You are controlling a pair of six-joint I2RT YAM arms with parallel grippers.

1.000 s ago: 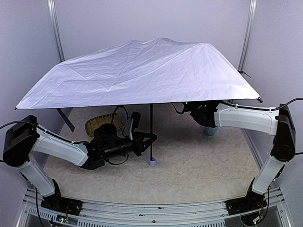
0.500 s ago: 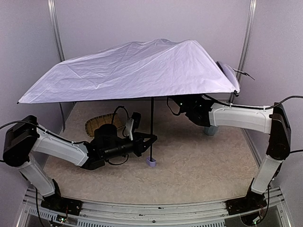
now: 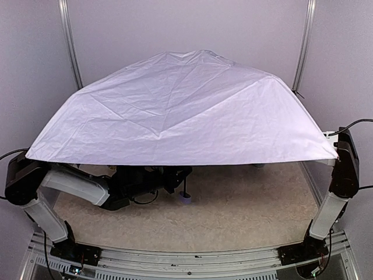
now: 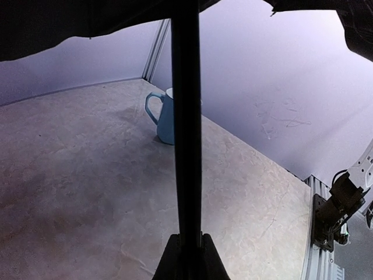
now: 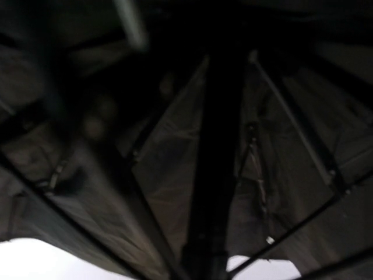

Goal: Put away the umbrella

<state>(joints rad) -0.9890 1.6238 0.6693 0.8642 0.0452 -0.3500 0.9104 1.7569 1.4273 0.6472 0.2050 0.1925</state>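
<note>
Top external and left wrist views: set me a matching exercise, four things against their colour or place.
1. canopy
2. shaft
3. mug
4. handle

A. light blue, on the table beyond the shaft
B. black, between the left fingers
C. pale lavender-white, spread open
D. lavender, at the shaft's lower end

Pairs: 1-C, 2-B, 3-A, 4-D

I see a tabletop [image 3: 250,198] of mottled beige, stone-like sheet. Behind it and along both its sides stand plain, matte, lavender-grey walls [image 3: 175,26]. One slim metal post [image 3: 69,41] rises at its back left corner and a second post [image 3: 306,41] at its back right. An aluminium rail [image 3: 186,261] runs along its near edge. Faint scuffs [image 4: 280,119] mark the wall beyond it. The light is soft and even.
</note>
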